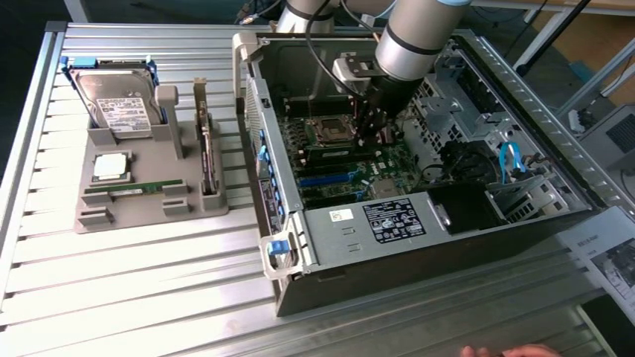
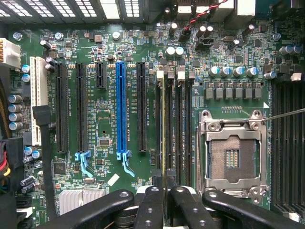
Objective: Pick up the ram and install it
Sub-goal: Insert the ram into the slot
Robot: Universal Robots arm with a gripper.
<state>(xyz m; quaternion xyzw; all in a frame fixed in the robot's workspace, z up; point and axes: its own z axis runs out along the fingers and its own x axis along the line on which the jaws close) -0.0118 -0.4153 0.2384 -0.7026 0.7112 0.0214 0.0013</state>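
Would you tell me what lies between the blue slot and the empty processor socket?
A long black slot, then the row of memory slots, in the wrist view.

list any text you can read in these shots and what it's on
Nothing reads clearly enough to quote.
Hard drive label: print too small.
Black sticker: too small.
White sticker beside it: too small.
White lettering by the blue slot: blurred.
Printed sheet: too small.
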